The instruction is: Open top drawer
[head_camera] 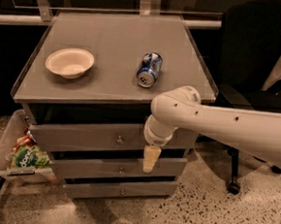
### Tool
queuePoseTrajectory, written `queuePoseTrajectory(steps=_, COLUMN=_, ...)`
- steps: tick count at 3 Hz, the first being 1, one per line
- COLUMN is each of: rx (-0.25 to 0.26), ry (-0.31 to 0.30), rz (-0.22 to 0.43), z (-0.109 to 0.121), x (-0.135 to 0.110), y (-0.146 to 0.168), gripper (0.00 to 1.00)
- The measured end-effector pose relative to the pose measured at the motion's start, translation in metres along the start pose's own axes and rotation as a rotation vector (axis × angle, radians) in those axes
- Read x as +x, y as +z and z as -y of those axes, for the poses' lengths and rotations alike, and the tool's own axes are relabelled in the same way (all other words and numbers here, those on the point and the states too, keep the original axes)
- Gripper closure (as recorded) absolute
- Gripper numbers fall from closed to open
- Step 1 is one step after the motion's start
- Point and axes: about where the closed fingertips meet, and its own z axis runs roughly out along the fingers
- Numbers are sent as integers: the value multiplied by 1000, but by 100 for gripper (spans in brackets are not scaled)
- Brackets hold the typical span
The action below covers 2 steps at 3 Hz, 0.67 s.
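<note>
The top drawer (80, 136) is the tallest grey front of three, with a small round metal knob (120, 140) at its centre. A dark gap shows between it and the cabinet top. My gripper (150, 159) hangs pointing down from the white arm (217, 124), in front of the drawer fronts. It is a little right of and below the knob, across the lower edge of the top drawer and the second drawer (97, 168). It holds nothing that I can see.
A white bowl (69, 62) and a blue can (149, 70) lying on its side rest on the cabinet top (112, 39). A bin with snack bags (23, 156) stands at the left. A black office chair (254, 55) stands at the right. The third drawer (119, 190) is lowest.
</note>
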Motion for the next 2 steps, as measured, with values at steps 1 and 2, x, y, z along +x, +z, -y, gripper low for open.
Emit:
queuePoseTrajectory(steps=1, rx=-22, ry=-3, rz=-13, z=-12, x=2, y=-2, gripper=0)
queuePoseTrajectory(steps=2, rx=-36, ry=7, rz=-21, z=-22, x=4, y=-12, gripper=0)
